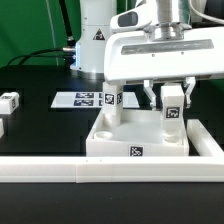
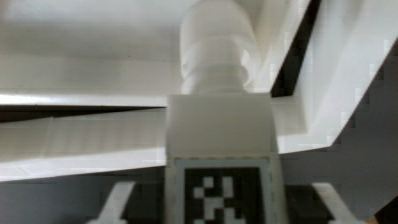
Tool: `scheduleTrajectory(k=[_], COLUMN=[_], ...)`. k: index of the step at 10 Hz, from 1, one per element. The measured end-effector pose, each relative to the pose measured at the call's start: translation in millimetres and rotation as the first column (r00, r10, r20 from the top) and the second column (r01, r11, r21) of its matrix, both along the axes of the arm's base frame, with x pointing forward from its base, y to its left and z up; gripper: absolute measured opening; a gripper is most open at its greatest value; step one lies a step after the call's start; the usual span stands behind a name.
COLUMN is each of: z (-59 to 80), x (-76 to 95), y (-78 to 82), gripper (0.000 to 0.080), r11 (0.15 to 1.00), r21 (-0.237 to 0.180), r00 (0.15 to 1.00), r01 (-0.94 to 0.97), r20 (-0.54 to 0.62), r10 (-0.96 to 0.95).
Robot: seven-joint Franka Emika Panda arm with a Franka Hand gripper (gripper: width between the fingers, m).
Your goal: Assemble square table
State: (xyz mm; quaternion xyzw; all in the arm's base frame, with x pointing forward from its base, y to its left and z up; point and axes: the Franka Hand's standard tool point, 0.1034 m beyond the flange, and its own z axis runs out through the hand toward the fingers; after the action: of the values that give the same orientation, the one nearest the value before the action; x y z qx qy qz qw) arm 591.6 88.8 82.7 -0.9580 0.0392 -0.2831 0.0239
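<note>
The claw (image 1: 169,101) hangs over a matte black table (image 1: 40,125) in bright light with dark cables behind it. It is clenched on a small white tagged leg (image 1: 172,114), held upright. Directly beneath lies the square tabletop (image 1: 140,140), a white slab with a raised rim and a tag on its front edge. The gripped leg sits at its corner on the exterior view's right, and a second leg (image 1: 112,100) stands at the opposite corner. A long white rail (image 1: 60,170) borders the table.

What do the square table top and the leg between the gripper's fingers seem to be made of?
Table top: probably white plastic, matte and smooth, with moulded rim and sockets. Leg: apparently the same white plastic, with a paper-like black-and-white tag stuck on it.
</note>
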Motion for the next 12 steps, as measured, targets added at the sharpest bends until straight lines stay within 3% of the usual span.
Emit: scheduleTrajectory(k=[7, 9, 12], z=[-8.0, -8.8, -8.9], x=[3.5, 0.3, 0.7], y=[3.7, 15.4, 13.6], gripper=[0.0287, 0.0287, 0.0287], r11=[1.000, 1.000, 1.000], r21=[0.002, 0.000, -0.001], r00=[1.000, 1.000, 1.000], r01=[-0.005, -0.018, -0.019], r20=[-0.010, -0.012, -0.012], r10=[0.005, 0.018, 0.019])
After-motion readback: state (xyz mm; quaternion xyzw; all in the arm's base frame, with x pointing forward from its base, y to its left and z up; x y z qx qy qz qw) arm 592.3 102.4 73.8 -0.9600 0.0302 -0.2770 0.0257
